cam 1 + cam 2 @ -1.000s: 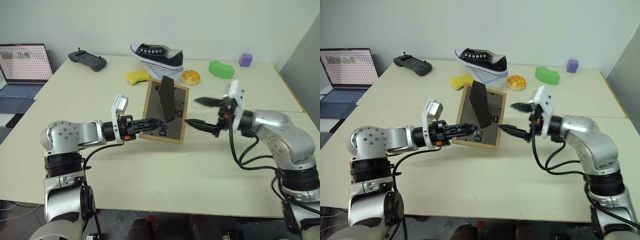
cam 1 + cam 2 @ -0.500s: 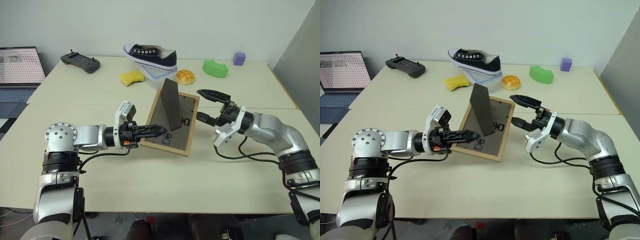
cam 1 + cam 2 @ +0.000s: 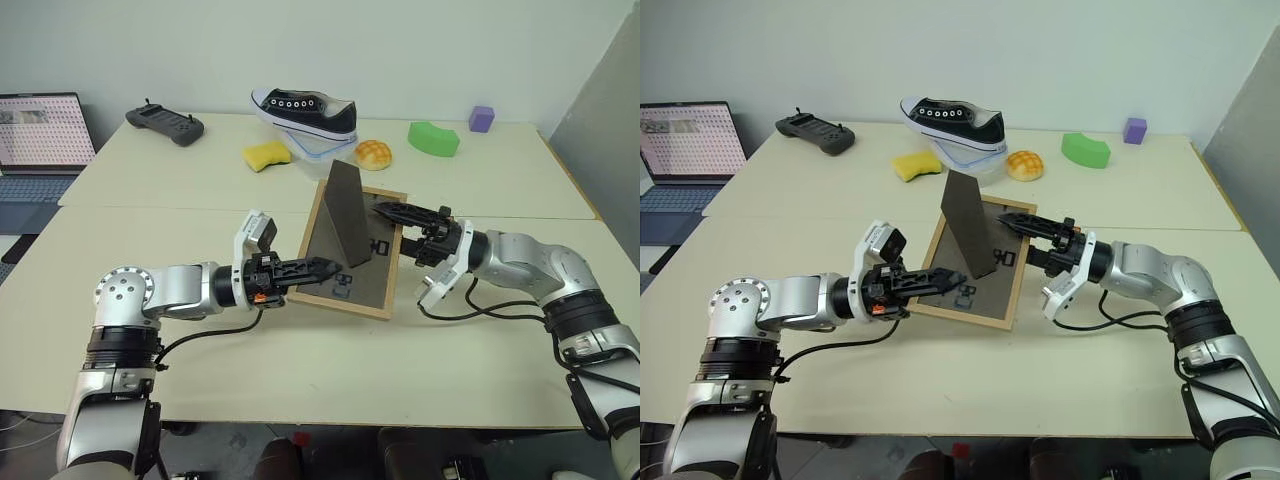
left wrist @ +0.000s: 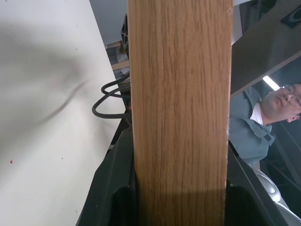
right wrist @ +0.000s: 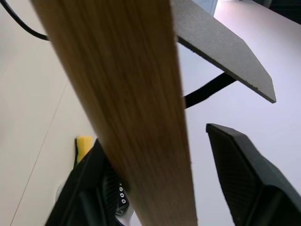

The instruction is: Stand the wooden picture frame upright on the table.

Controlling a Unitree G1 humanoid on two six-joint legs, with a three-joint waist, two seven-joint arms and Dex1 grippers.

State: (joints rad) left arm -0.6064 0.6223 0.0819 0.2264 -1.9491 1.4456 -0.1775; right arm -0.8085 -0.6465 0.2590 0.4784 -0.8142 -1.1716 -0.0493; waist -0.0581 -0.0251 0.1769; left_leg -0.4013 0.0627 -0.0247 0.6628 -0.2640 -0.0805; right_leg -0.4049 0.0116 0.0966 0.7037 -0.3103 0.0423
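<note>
Person [image 4: 263, 127] behind wooden picture frame [image 4: 181, 113] — left wrist view.

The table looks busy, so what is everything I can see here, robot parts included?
wooden picture frame: one, light wood, dark back with easel stand, mid-table between the grippers
table: one, cream
shoe: one, black and white, far side
sponge: one, yellow, beside shoe
bun: one, golden, near shoe
curved block: one, green, far right
cube: one, purple, far right
controller: one, dark, far left
laptop: one, left
left gripper: black, shut on the frame's left edge
right gripper: black, straddling its right edge
</note>
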